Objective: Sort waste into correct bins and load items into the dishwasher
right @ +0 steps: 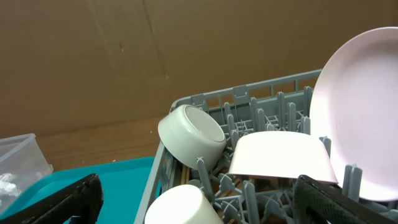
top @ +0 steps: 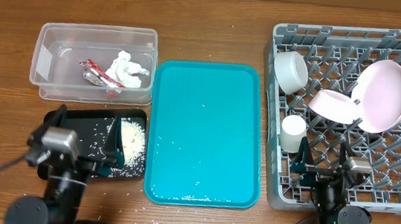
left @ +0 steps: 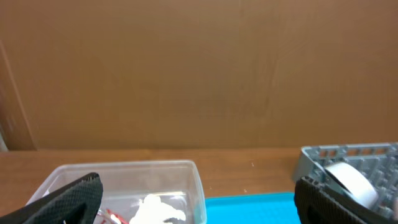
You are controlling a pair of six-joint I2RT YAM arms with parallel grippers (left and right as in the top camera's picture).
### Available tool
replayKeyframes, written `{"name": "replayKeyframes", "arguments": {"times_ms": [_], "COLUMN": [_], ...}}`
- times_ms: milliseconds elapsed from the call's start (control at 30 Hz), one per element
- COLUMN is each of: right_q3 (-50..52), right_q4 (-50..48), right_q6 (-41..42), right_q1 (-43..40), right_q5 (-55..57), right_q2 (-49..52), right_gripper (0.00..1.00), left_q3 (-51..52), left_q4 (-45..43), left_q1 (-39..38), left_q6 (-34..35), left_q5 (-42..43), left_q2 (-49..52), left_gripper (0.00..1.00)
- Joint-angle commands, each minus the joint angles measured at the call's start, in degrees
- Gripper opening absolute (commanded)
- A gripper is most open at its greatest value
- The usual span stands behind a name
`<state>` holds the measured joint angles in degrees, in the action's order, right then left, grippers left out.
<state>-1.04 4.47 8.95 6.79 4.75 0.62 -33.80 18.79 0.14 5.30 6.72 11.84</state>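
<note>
The clear tub [top: 51, 37] at the back left holds the crumpled white tissue [top: 129, 67] and the red-and-silver wrapper [top: 98, 74]. The black tray [top: 88, 119] in front of it holds white crumbs [top: 133, 138]; I cannot make out brown scraps. The grey dish rack [top: 395, 177] on the right holds the small white bowl [top: 291, 71], pale pink bowl [top: 333, 105], whitish plate [top: 385, 94] and white cup [top: 292, 131]. My left gripper [top: 83, 128] is open and empty above the black tray. My right gripper [top: 321, 160] is open and empty over the rack's front, near the cup [right: 183, 205].
A large teal serving tray [top: 206, 127] lies between the bins and the rack, with a few white crumbs along its front edge. Loose crumbs lie on the wooden table around the black tray. A brown cardboard wall stands behind the table.
</note>
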Motion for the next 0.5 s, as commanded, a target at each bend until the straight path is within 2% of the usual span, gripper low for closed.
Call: {"name": "replayKeyframes", "arguments": {"times_ms": [0, 100, 433, 467], "right_q3": [0.6, 0.6, 0.6, 0.6], "right_q4": [-0.3, -0.3, -0.3, -0.3], "right_q6": [-0.2, -0.2, -0.2, -0.2], "right_q1": [-0.2, -0.2, -0.2, -0.2], "right_q5": [0.3, 0.3, 0.3, 0.3], "right_q2": [-0.5, -0.5, -0.5, -0.5], "right_gripper": [1.0, 1.0, 1.0, 1.0], "left_q3": [8.9, 16.9, 33.6, 33.6], "left_q4": [-3.4, -6.9, -22.3, -20.6], "left_q1": [0.8, 1.0, 1.1, 1.1], "left_q6": [-1.5, -1.2, 6.1, 6.6], "left_q5": [0.3, 0.4, 0.4, 0.3], "left_q2": [-6.2, -11.4, -11.7, -11.7], "left_gripper": [1.0, 1.0, 1.0, 1.0]}}
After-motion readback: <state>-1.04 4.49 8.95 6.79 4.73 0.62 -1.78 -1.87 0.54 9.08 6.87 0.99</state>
